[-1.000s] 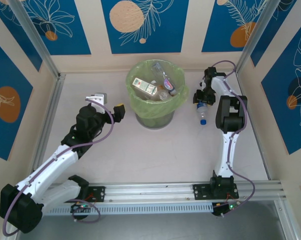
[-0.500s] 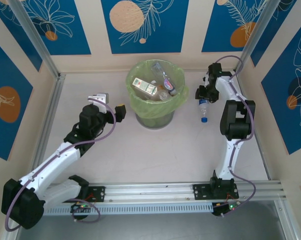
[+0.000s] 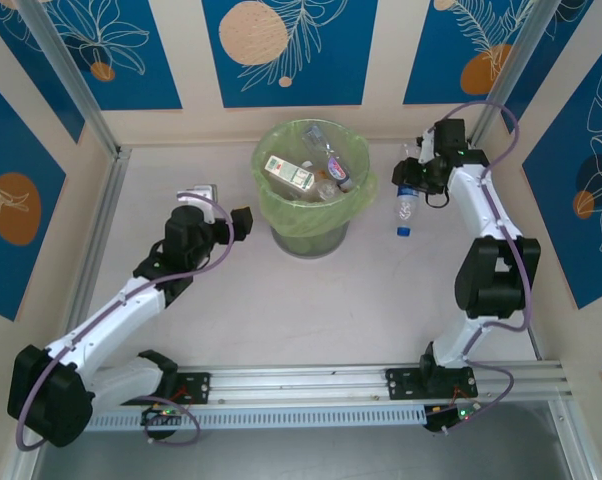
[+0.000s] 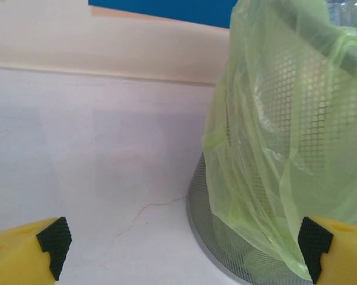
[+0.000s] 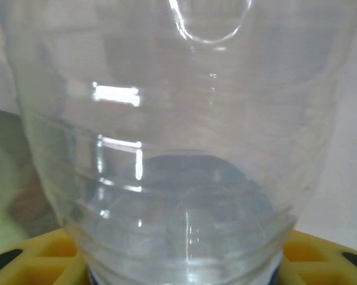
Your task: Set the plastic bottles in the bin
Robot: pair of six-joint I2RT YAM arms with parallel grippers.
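Observation:
The bin (image 3: 303, 226), a grey mesh basket with a lime-green bag, stands at mid-back of the table and holds several bottles (image 3: 290, 173). My right gripper (image 3: 412, 182) is shut on a clear plastic bottle (image 3: 405, 208), which hangs with its blue cap down, just right of the bin's rim and above the table. In the right wrist view the clear bottle (image 5: 178, 136) sits right against the camera between the yellow fingers (image 5: 39, 258). My left gripper (image 3: 221, 208) is open left of the bin. Its wrist view has the bin (image 4: 285, 148) ahead on the right and nothing in the left gripper (image 4: 184, 252).
Beige walls with blue panels close in the table (image 3: 281, 300) on three sides. An aluminium rail (image 3: 311, 380) runs along the near edge by the arm bases. Bare tabletop lies in front of the bin and between the arms.
My right arm has swung outward and stretched toward the back right, still holding the bottle, which has lifted well up beside the bin. My left gripper has edged forward a little.

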